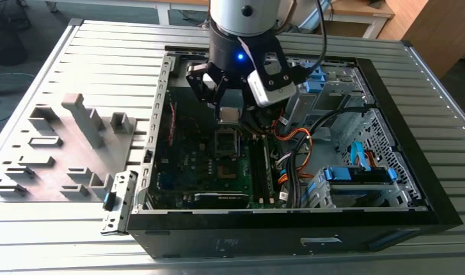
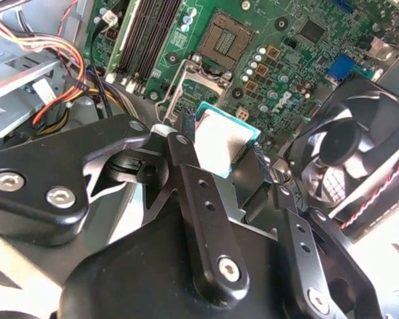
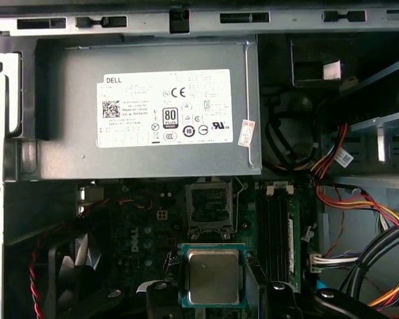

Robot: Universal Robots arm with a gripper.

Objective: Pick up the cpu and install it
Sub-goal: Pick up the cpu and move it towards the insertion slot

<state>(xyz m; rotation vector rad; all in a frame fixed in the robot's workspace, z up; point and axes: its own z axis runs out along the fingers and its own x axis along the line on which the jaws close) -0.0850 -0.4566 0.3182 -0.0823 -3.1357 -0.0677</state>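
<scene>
- Exterior view: the gripper (image 1: 229,113) is seen lowered over the open computer case (image 1: 278,238), which lies on a slatted metal table (image 1: 56,240).
- The cpu (image 1: 228,116) is gripped by the claw, whose fingers are closed on two opposite edges of the chip.
- The chip is held in the air above the motherboard (image 1: 209,172), just on the far side of the socket (image 1: 227,140), and is not yet seated in it.
- In the first wrist view, the cpu (image 3: 213,276) is shown flat with its silver-grey top facing the camera, a green edge around it, and a black finger (image 3: 161,296) at each side.
- The socket (image 3: 209,203) is seen close to the chip but apart from it, with the memory slots (image 3: 276,232) beside it.
- A grey power supply (image 3: 146,106) with a white label sits beyond the socket from the chip.
- In the second wrist view, the cpu (image 2: 223,139) is clamped in the gripper (image 2: 224,154), and a black fan (image 2: 349,146) is beside it.
- A grey fixture tray (image 1: 64,149) lies on the table at the exterior view's left, well apart from the claw.
</scene>
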